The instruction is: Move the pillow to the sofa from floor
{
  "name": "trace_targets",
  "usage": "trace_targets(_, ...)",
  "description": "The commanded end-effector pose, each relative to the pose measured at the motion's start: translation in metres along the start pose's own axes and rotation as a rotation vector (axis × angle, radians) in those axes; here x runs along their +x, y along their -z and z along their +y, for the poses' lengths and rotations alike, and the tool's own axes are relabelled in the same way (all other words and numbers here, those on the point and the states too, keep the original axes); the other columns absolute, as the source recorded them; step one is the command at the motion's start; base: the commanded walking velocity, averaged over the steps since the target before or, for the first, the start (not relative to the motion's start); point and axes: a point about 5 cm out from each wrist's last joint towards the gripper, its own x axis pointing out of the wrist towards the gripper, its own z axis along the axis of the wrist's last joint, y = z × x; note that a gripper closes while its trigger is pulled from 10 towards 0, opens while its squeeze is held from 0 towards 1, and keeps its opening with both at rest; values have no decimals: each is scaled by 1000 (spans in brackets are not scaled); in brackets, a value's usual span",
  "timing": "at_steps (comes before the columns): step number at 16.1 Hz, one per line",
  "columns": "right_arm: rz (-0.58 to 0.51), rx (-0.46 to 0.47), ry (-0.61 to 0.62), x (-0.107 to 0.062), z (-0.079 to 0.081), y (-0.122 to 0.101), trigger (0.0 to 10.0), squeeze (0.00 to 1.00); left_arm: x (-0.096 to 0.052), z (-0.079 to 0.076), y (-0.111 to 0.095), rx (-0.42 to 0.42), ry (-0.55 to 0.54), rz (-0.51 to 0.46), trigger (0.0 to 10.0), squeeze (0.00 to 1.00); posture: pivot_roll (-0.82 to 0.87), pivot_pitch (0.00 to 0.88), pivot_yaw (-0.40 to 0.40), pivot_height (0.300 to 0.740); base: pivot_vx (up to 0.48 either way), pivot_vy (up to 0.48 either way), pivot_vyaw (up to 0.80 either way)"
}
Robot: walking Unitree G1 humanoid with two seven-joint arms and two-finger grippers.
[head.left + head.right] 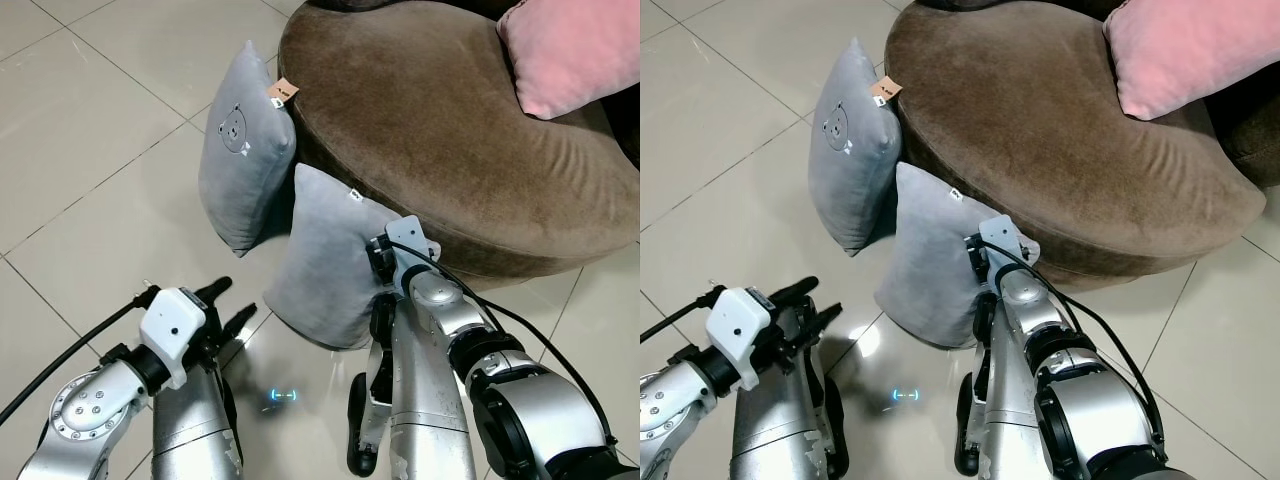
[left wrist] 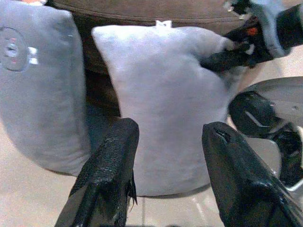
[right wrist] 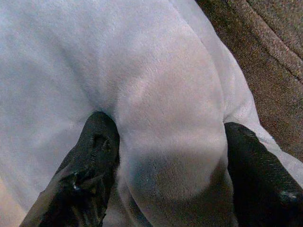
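A plain grey pillow stands on the tiled floor, leaning against the front of the brown sofa. My right gripper is at the pillow's upper right edge. Its black fingers press into the fabric, and a fold of pillow bulges between them. My left gripper hovers low over the floor just left of this pillow. It is open and holds nothing, and in its wrist view the fingers point at the pillow.
A second grey pillow with a bear face leans on the sofa further back to the left. A pink cushion lies on the sofa's right side. Open tiled floor stretches to the left.
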Motion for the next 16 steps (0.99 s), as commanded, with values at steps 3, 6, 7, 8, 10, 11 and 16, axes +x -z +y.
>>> trace_targets(3, 75, 1, -7, -3, -1, 19, 0, 0, -2, -12, 0, -41, 88, 8, 10000, 0, 58, 361, -126, 476, 0, 0, 0)
trace_targets(6, 74, -4, -15, -4, 0, 19, 0, 0, -1, -10, 1, -31, 86, 11, 10000, 0, 60, 354, -124, 476, 0, 0, 0)
trace_targets(7, 75, -5, -16, -4, 1, 19, 0, 0, 0, -9, 1, -30, 87, 12, 10000, 0, 61, 351, -123, 476, 0, 0, 0)
trace_targets(8, 75, -7, -16, -4, 1, 19, 0, 0, 0, -9, 1, -29, 86, 13, 10000, 0, 61, 347, -122, 476, 0, 0, 0)
trace_targets(10, 76, -10, -19, -4, 1, 19, 0, 0, 0, -8, 1, -29, 84, 16, 10000, 0, 60, 340, -121, 476, 0, 0, 0)
trace_targets(11, 75, -11, -19, -4, 1, 19, 0, 0, 1, -8, 1, -29, 84, 16, 10000, 0, 60, 340, -121, 476, 0, 0, 0)
trace_targets(16, 77, -23, -77, -5, 11, 23, 0, 0, 0, -5, 6, -32, 56, 27, 10000, 0, 68, 289, -116, 476, 0, 0, 0)
